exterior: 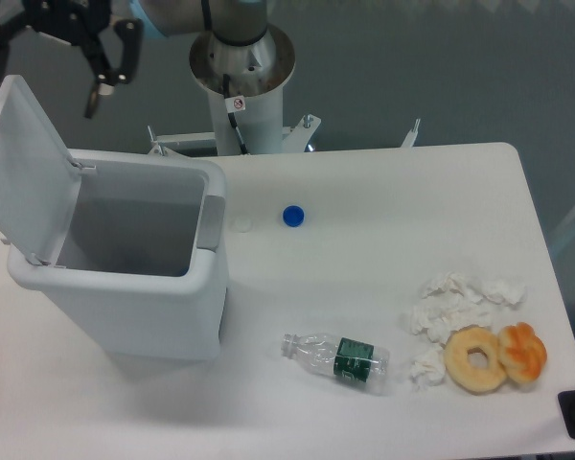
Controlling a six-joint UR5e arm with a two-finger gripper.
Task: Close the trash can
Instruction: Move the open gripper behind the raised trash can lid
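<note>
Trash can [125, 297]: white, boxy, rounded corners, on the table's [383, 192] left portion, mouth facing up, interior exposed. Its flat lid [24, 172] stands raised on the left edge, tilted outward; a grey tab [212, 222] sits on the right rim. Gripper [46, 62] hangs above the lid, fingers spread, grasping nothing. A blue cap [293, 217] lies right of the can.

The trash can [134, 287] is a large white boxy plastic bin with rounded corners, standing upright on the left part of the tabletop [383, 192]. It is open: its flat white lid [24, 168] is raised on the left side, and a grey tab [213, 222] sits on the right rim.
</note>
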